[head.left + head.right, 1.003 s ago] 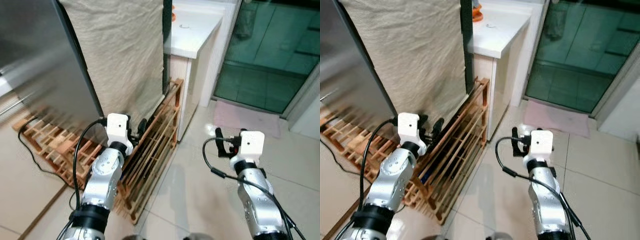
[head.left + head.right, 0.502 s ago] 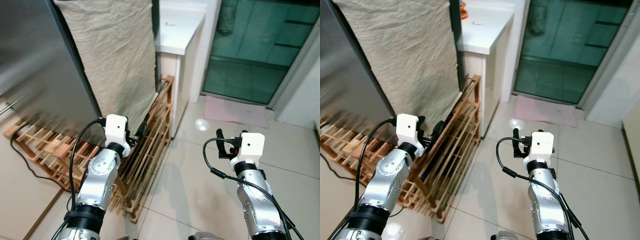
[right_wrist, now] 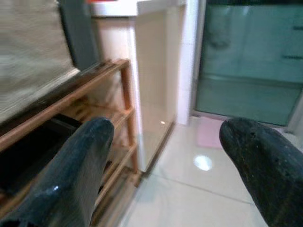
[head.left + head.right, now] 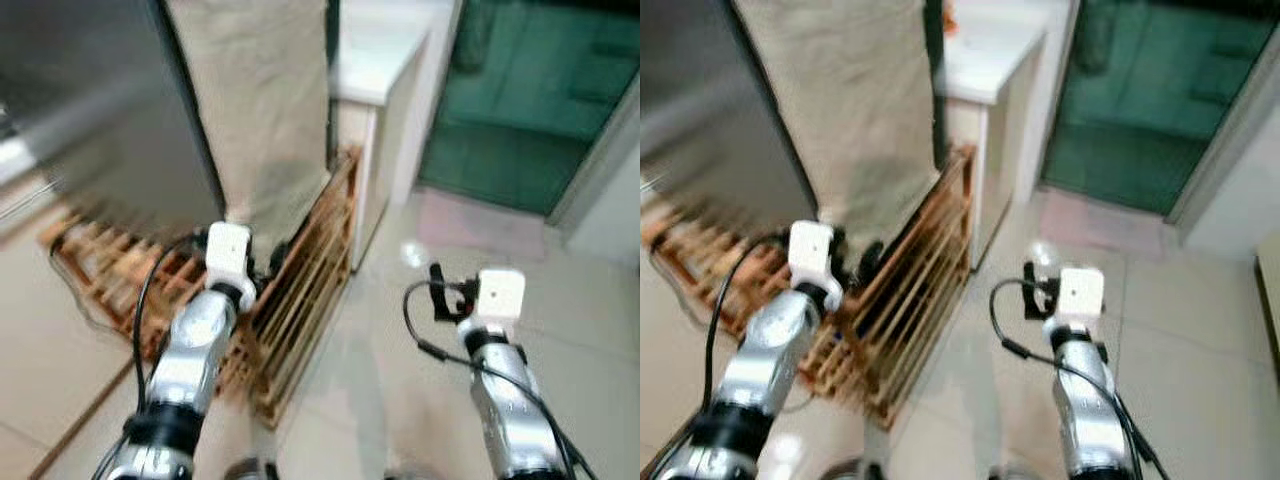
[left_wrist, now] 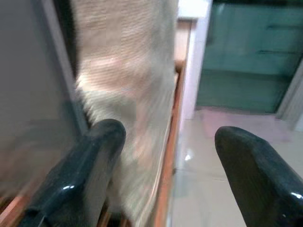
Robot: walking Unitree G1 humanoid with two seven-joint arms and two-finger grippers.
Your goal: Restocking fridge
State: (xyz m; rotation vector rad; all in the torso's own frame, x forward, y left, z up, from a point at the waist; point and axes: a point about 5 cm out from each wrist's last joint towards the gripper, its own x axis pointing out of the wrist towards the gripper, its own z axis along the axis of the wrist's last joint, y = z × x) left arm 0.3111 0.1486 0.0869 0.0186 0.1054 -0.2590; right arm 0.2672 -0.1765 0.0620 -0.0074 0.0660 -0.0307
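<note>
The steel fridge (image 4: 95,110) stands at the left with its door closed, and a beige cloth (image 4: 265,100) hangs down its side. My left gripper (image 4: 272,258) is held out low in front of the cloth, over the wooden rack (image 4: 300,290). Its fingers (image 5: 102,142) are open with nothing between them. My right gripper (image 4: 437,285) hangs over the tiled floor to the right of the rack, also open and empty, with its fingers (image 3: 90,146) spread wide. Both eye views are blurred.
A low wooden slatted rack runs along the fridge's base. Behind it stands a white counter cabinet (image 4: 378,70). A green glass door (image 4: 520,90) is at the back right, with a pink mat (image 4: 480,225) before it. A black cable (image 4: 85,300) lies on the floor at the left.
The whole picture has shifted and gone blurry, so the camera is moving. Both arms keep the same pose, with their grippers still open.
</note>
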